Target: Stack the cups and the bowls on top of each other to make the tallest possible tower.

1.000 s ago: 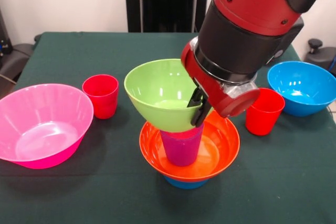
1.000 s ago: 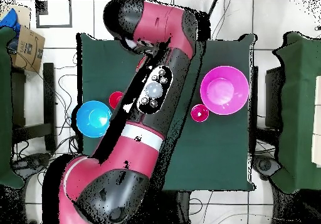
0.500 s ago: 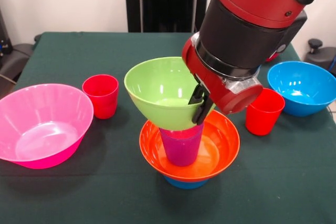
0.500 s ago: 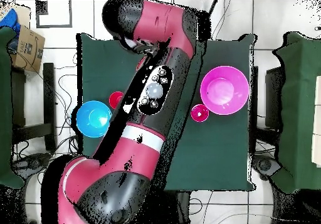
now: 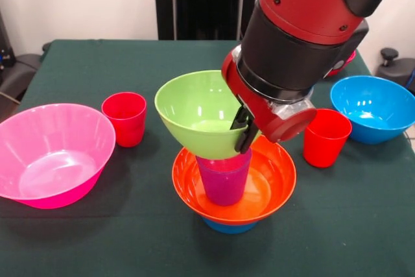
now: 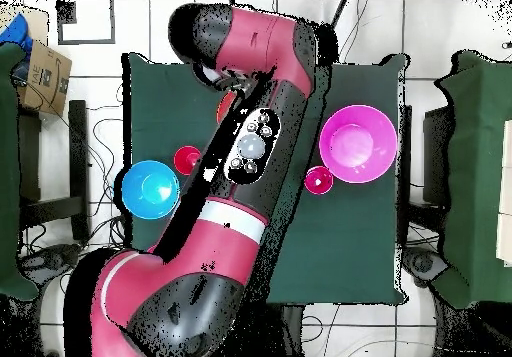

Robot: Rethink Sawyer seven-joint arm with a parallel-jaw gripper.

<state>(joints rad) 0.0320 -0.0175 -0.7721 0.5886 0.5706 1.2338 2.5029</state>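
Note:
The tower stands at the front middle of the table. A small blue bowl (image 5: 225,227) is lowest, with the wide orange bowl (image 5: 269,183) on it and the purple cup (image 5: 224,178) standing in that. The lime green bowl (image 5: 194,116) is held just above the purple cup, tilted slightly. My gripper (image 5: 244,129) is shut on the green bowl's right rim, one black finger inside and one outside. In the overhead view the arm (image 6: 250,158) hides the gripper and the tower.
One red cup (image 5: 124,118) (image 6: 318,180) stands beside the large pink bowl (image 5: 55,154) (image 6: 357,143). Another red cup (image 5: 326,137) (image 6: 187,159) stands by the large blue bowl (image 5: 373,108) (image 6: 150,188). A cardboard box (image 6: 42,73) lies off the table.
The wrist has shifted slightly to the left in the front view. The green bowl has barely moved and stays just above the purple cup, still held.

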